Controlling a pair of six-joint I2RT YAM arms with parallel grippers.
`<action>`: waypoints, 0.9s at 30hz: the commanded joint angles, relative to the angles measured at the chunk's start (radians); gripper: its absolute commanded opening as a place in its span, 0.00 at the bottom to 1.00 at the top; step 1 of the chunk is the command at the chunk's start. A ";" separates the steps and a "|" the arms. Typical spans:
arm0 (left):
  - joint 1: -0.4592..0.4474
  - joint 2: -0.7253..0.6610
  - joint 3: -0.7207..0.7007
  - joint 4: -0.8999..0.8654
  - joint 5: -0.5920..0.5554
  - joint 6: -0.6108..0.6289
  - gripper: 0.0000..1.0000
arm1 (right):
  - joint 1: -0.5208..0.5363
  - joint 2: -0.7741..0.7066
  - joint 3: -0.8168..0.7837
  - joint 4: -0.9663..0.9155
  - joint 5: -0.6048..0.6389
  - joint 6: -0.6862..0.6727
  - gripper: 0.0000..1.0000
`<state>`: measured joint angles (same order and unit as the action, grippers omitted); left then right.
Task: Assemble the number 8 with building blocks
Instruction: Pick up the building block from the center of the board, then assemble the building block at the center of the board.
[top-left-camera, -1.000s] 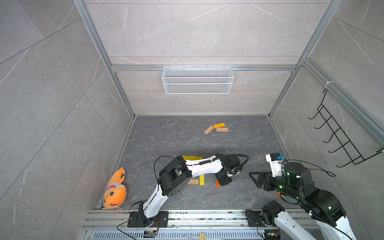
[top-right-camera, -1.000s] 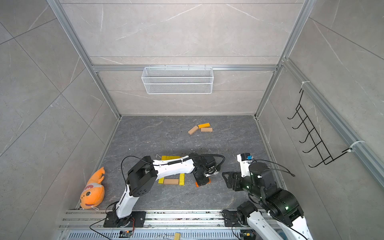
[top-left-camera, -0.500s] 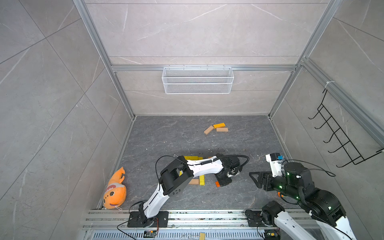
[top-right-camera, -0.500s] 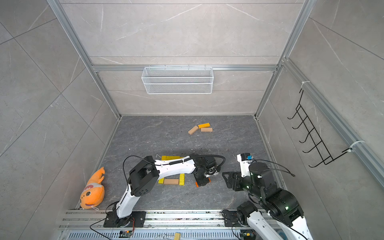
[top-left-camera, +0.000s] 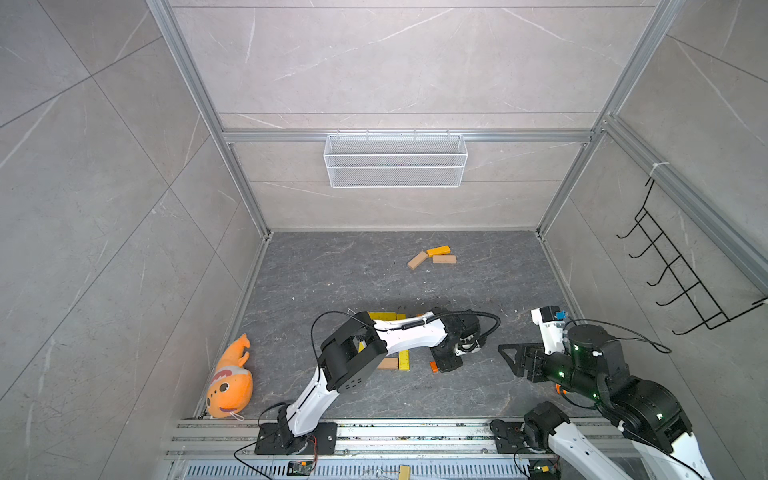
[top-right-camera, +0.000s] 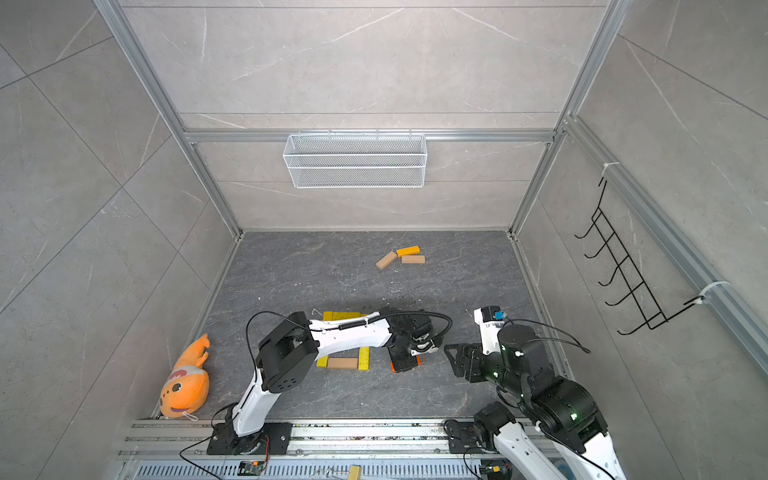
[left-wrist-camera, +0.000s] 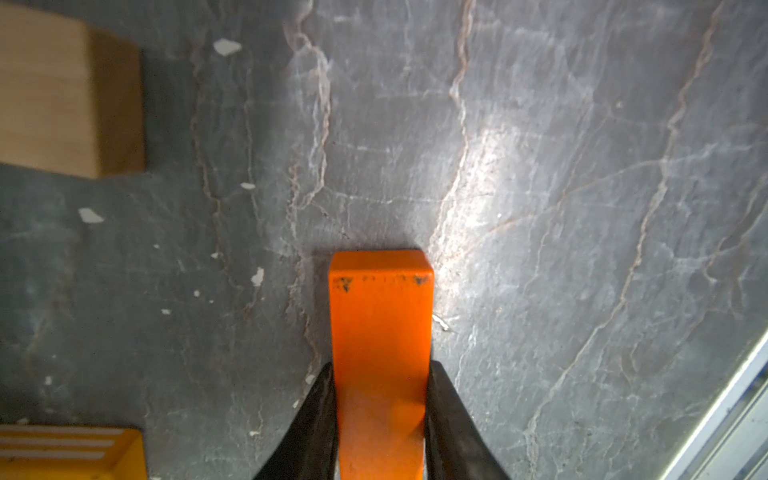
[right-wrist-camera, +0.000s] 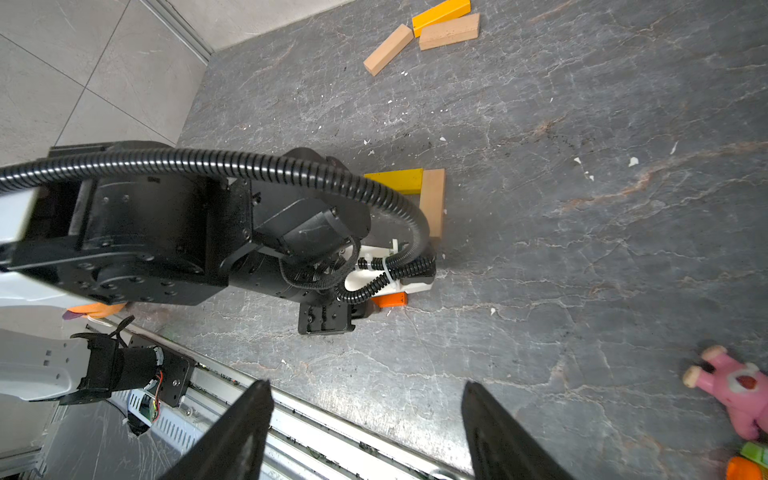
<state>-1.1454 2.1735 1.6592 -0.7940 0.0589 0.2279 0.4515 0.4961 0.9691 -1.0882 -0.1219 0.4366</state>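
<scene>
An orange building block (left-wrist-camera: 380, 332) sticks out between the black fingers (left-wrist-camera: 320, 415) of my left gripper (left-wrist-camera: 380, 370), which is shut on it low over the dark floor. Both top views show that block (top-left-camera: 434, 366) (top-right-camera: 392, 366) peeping out beside the left gripper (top-left-camera: 446, 360). Just left of it lies a partial figure of blocks: yellow bars (top-left-camera: 404, 360) (top-left-camera: 384, 316) and a tan one (top-left-camera: 388, 363), partly hidden under the left arm. Three loose blocks (top-left-camera: 417, 260) (top-left-camera: 438, 251) (top-left-camera: 444, 259) lie at the back. My right gripper (right-wrist-camera: 368, 386) (top-left-camera: 509, 353) hovers open and holds nothing, right of the left gripper.
An orange plush fish (top-left-camera: 230, 380) lies by the left wall. A pink plush toy (right-wrist-camera: 731, 388) lies on the floor near the right arm. A wire basket (top-left-camera: 395, 160) hangs on the back wall and a black hook rack (top-left-camera: 681, 278) on the right wall. A metal rail (top-left-camera: 415, 432) borders the front.
</scene>
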 joint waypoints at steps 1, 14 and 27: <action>0.006 -0.028 0.050 -0.059 -0.015 0.091 0.30 | 0.006 -0.031 0.013 -0.022 -0.035 -0.031 0.77; 0.059 -0.012 0.151 -0.117 -0.027 0.195 0.30 | 0.006 -0.113 0.007 -0.096 -0.130 -0.075 0.99; 0.096 0.046 0.238 -0.140 -0.019 0.256 0.31 | 0.006 -0.123 -0.003 -0.107 -0.091 -0.065 0.99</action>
<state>-1.0592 2.2028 1.8645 -0.8982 0.0425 0.4496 0.4515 0.3748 0.9688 -1.1759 -0.2279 0.3801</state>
